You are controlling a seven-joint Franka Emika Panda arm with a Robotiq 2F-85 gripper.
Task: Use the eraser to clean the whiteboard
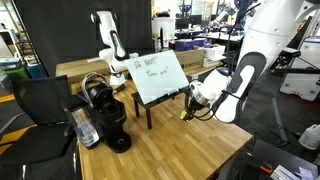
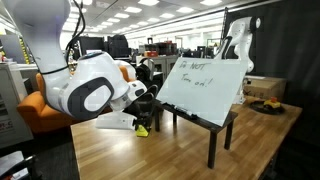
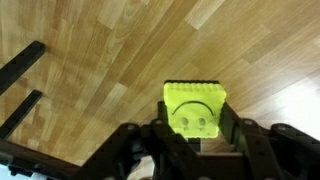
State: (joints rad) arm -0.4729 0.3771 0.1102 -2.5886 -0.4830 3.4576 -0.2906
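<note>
The eraser (image 3: 195, 108) is a bright yellow sponge block with a smiley face, and my gripper (image 3: 195, 125) is shut on it above the wooden table. In both exterior views the eraser (image 1: 185, 115) (image 2: 142, 129) hangs at the gripper's tip, low and just beside the whiteboard's stand. The whiteboard (image 1: 158, 76) (image 2: 205, 83) is white, tilted, with dark scribbles near its top, on a dark legged stand. The eraser is apart from the board face. Two dark stand legs (image 3: 20, 65) show at the left of the wrist view.
A black coffee machine (image 1: 105, 115) stands on the wooden table (image 1: 170, 150) left of the board. A black chair (image 1: 35, 105) sits at the table's left. A second white arm (image 1: 108, 40) stands behind. An emergency stop button (image 2: 268, 104) lies right of the board.
</note>
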